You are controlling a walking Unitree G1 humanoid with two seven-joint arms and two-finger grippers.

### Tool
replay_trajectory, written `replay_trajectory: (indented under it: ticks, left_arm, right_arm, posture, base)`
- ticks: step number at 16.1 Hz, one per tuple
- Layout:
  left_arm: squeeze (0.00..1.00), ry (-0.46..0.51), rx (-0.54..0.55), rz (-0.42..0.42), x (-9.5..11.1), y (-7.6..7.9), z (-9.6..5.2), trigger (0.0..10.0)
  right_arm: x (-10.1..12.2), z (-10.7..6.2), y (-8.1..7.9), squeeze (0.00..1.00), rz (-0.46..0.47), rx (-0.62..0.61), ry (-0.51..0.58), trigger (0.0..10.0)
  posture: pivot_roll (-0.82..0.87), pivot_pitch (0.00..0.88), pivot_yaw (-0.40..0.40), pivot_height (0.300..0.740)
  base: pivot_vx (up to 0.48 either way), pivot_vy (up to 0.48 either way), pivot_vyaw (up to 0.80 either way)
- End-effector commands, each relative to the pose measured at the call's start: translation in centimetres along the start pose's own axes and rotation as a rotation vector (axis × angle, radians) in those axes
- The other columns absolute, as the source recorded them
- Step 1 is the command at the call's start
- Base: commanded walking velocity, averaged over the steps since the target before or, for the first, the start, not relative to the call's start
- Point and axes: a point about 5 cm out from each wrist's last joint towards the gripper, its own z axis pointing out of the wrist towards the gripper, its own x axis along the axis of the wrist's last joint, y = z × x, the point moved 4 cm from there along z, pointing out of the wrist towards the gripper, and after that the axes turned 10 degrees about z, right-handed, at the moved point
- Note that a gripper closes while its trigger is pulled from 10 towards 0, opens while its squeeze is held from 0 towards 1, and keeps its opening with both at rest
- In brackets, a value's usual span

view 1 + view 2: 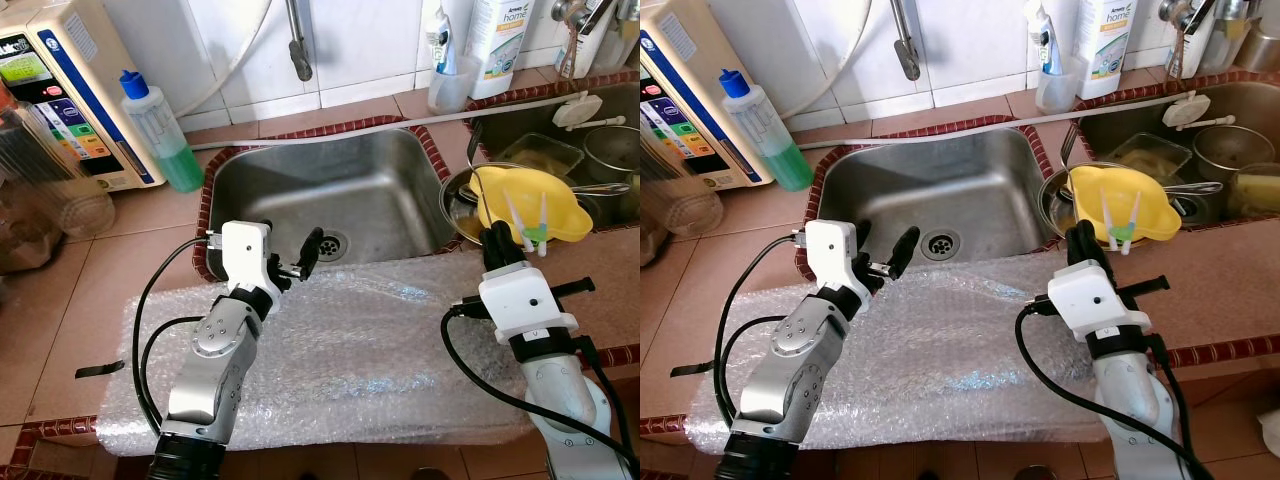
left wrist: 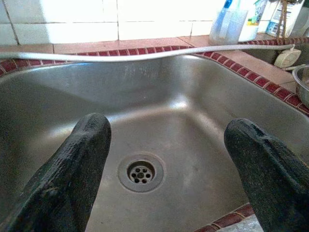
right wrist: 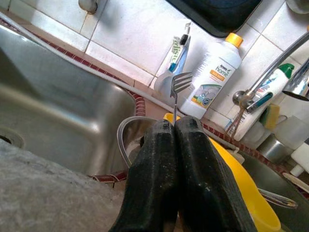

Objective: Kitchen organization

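Right gripper [image 3: 175, 126], lower right of frame, pinched shut on fork [image 3: 177, 91], tines up, above yellow bowl [image 1: 520, 205]. Left gripper [image 1: 290, 258], fingers wide, empty, hovered at sink [image 1: 400, 160] front rim, farther from bowl.

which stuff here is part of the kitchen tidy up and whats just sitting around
In the job:
right hand, shut on a fork
left hand, open over the sink
yellow bowl with chopsticks
bubble wrap sheet

Just lying about:
green liquid bottle
white detergent bottle
water purifier
white hose
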Motion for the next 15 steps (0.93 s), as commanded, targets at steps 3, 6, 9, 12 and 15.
replay_trajectory:
  ticks: [3,6,9,12,15]
  left_arm:
    - [0.00,0.017,0.019,0.014,0.7,-0.8,0.3,10.0]
    - [0.00,0.014,0.037,-0.032,1.3,-1.3,1.1,10.0]
    - [0.00,-0.021,0.035,-0.095,1.1,-1.5,1.5,10.0]
    - [0.00,-0.079,0.004,-0.211,0.5,-1.1,2.0,10.0]
    - [0.00,-0.084,-0.021,-0.290,1.1,-0.8,2.7,10.0]
  right_arm:
    - [1.3,1.3,-1.0,0.00,0.063,0.051,0.070,0.0]
    - [2.3,2.9,-2.9,0.00,0.057,0.176,0.143,0.0]
    - [2.8,3.9,-4.6,0.00,0.079,0.288,0.181,0.0]
    - [2.9,3.6,-7.1,0.00,0.002,0.494,0.233,0.0]
    - [1.9,3.0,-7.7,0.00,-0.060,0.612,0.237,0.0]
  posture:
    - [-0.36,0.177,0.196,0.740]
    - [-0.35,0.179,0.199,0.740]
    - [-0.34,0.180,0.201,0.740]
    - [-0.33,0.181,0.200,0.740]
    - [-0.33,0.182,0.197,0.740]
  base:
    - [0.000,0.000,0.00]
    - [0.000,0.000,0.00]
    - [0.000,0.000,0.00]
    - [0.000,0.000,0.00]
    - [0.000,0.000,0.00]
